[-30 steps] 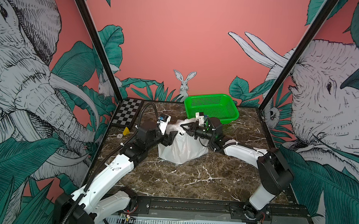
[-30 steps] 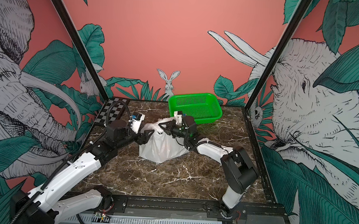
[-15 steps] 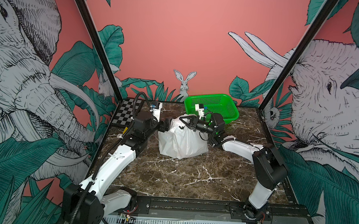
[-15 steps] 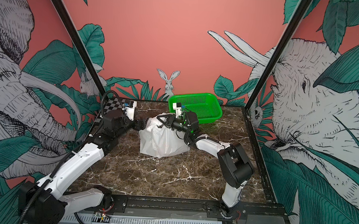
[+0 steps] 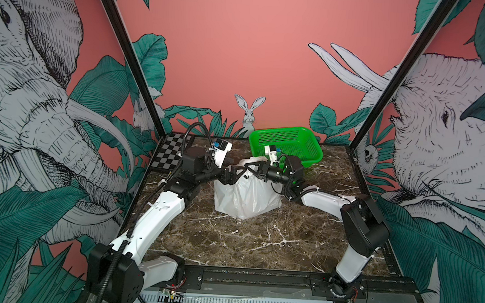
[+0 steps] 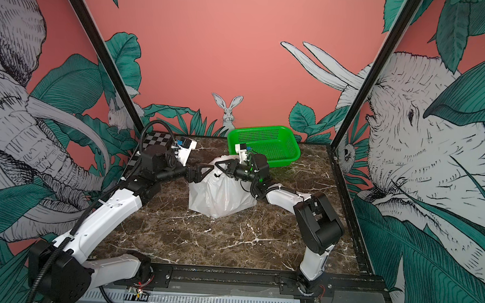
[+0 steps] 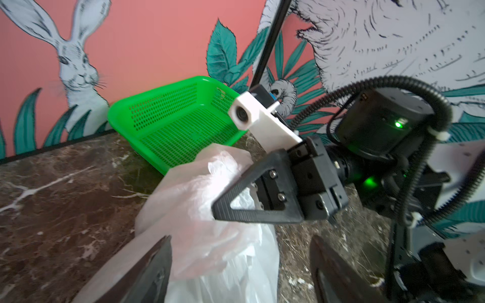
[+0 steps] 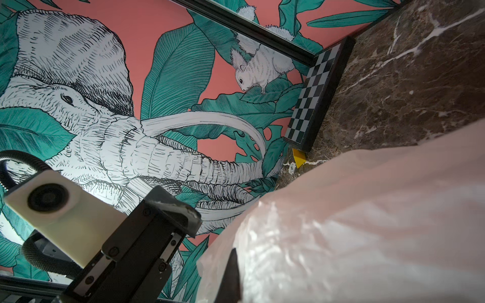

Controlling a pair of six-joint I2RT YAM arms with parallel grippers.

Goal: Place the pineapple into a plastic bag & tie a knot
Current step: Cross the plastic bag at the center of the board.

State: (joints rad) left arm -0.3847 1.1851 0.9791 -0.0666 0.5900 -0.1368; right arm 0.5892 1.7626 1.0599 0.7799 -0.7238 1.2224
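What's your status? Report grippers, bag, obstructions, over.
Left gripper open around plastic bag top. Right gripper shut on bunched bag plastic. Bag upright on marble table, contents hidden. Green basket close behind it.

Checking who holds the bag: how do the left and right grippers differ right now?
The left gripper is open, its jaws straddling the plastic bag; the right gripper is shut, apparently pinching the bag's top. The left reaches in from the checkerboard side, the right from the green basket side. Both meet at the bag's top.
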